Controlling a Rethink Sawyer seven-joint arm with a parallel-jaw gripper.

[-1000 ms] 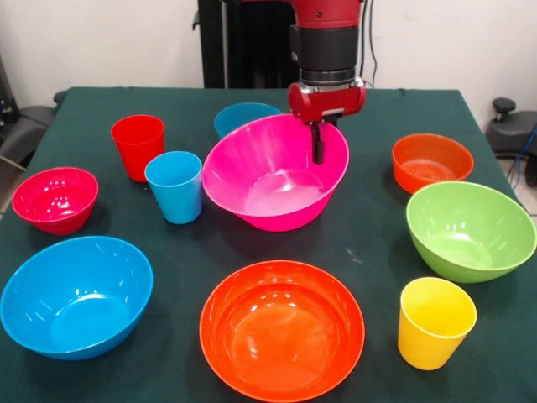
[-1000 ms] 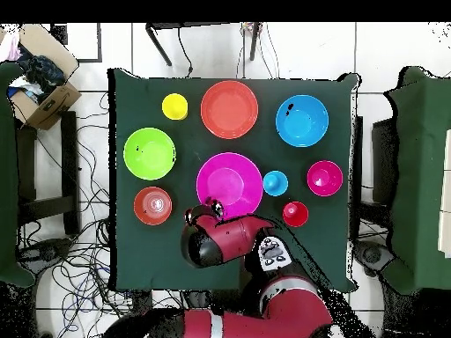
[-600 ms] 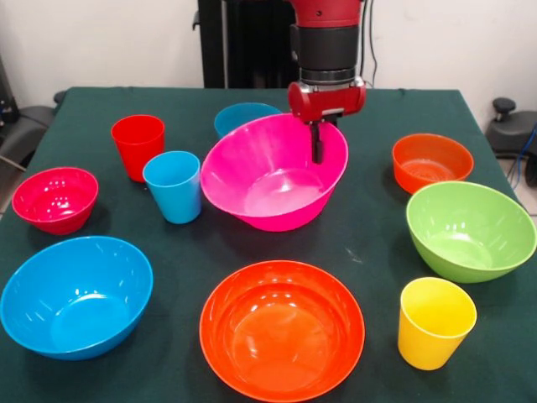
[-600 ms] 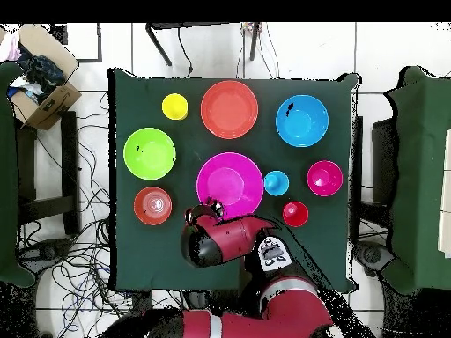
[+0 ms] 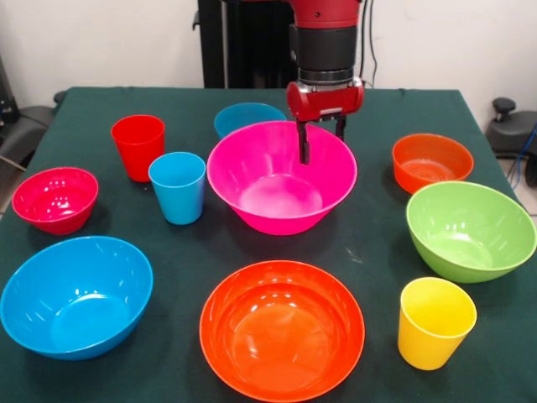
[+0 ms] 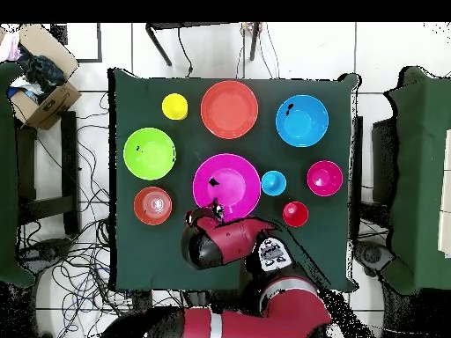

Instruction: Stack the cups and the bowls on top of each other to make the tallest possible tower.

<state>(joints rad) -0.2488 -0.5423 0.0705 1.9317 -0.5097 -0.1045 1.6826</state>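
**Gripper parted over the far rim of the pink bowl**

The gripper (image 5: pixel 320 138) is seen at the far rim of the large pink bowl (image 5: pixel 281 178), its two fingers parted: one hangs inside the bowl against the far wall, the other sits just outside the rim. Nothing appears to be clamped, and the bowl rests level on the bench (image 5: pixel 369 243). The bowl therefore lies directly below and toward the camera side of the gripper in the front view; no reach is needed to meet it, only a closing of the fingers on the rim, or a lift away.

The pink bowl is glossy, wide and deep, empty inside, and stands near the middle of the bench. No tower has been built yet; every piece stands alone. Just beside the pink bowl are the light blue cup (image 5: pixel 177 186) and, behind it, a small blue bowl (image 5: pixel 243 117). Farther out are the red cup (image 5: pixel 138 146), the small red bowl (image 5: pixel 54 198), the small orange bowl (image 5: pixel 432 161), the green bowl (image 5: pixel 470 229), the large orange bowl (image 5: pixel 282 328), the large blue bowl (image 5: pixel 75 295) and the yellow cup (image 5: pixel 435 322).
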